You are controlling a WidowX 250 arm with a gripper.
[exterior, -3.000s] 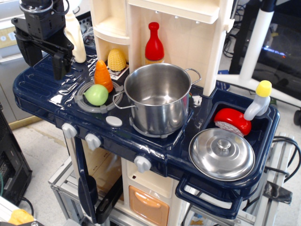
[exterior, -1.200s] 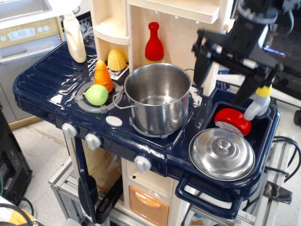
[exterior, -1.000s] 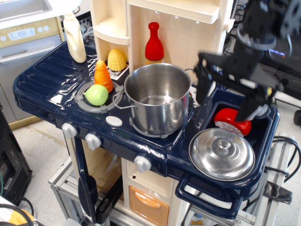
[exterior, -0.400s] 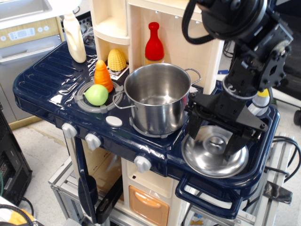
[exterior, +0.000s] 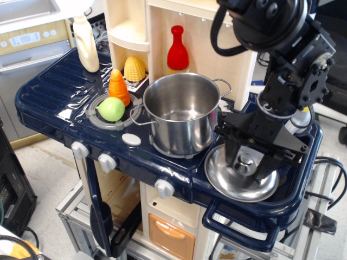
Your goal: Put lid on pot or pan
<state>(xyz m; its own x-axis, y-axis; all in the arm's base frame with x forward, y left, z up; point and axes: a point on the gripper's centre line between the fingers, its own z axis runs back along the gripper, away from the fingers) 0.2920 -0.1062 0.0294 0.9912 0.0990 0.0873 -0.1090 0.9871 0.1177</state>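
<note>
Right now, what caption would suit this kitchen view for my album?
Robot gripper closing on the knob of a steel lid, beside the open pot on a toy stove.

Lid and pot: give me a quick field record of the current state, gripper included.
lid: right of the pot, over the sink edge, knob up, not on the pot
pot: upright on the burner, open, looks empty
gripper: down over the lid, fingers astride the knob; closure cannot be told
burner left of pot: green fruit, carrot behind it
back of stove top: corn, red bottle
task: lid not yet on the pot
</note>
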